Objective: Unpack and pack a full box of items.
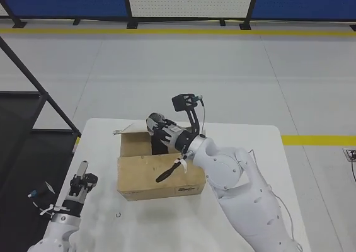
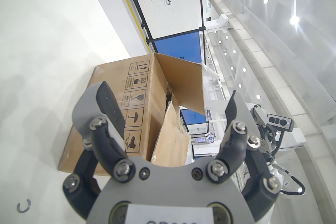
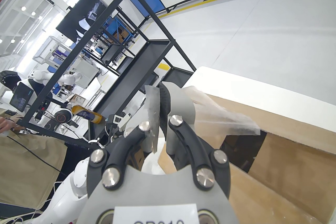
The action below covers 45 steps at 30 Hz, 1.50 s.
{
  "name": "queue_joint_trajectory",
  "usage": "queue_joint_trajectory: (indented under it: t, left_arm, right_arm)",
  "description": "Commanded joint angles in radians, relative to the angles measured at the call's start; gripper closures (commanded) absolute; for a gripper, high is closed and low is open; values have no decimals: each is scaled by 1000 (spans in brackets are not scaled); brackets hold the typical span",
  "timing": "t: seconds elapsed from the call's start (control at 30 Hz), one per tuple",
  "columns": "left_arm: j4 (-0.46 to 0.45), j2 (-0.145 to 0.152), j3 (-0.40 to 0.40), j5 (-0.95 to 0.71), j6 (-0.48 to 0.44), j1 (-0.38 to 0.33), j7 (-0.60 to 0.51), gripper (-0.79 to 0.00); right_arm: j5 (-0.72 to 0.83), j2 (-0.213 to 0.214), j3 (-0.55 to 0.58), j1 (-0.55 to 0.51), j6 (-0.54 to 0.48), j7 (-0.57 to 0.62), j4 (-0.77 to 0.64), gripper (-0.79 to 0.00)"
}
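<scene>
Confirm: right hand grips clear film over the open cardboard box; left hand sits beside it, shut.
Wrong on one point: the left hand is open, as the left wrist view shows. The right hand does grip clear film over the open cardboard box.

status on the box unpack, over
Left gripper open, beside the box. Right gripper shut on clear film strip at the box's open top. Small clip ring loose on the table.
</scene>
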Motion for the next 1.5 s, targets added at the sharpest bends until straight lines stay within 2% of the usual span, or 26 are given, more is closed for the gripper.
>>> queue_joint_trajectory:
  t: [0.0,0.67,1.47]
  left_arm:
    - [0,1,-1,-3,-2,1,-3,-785]
    - [5,6,-2,-14,-20,0,-16,-785]
    - [6,9,-7,-41,-35,10,-8,-785]
  right_arm:
    - [4,-2,-7,3,-4,-12,-3,0]
    - [22,-6,-24,-37,-76,-150,-82,0]
    - [29,-33,-103,13,-144,-277,-103,0]
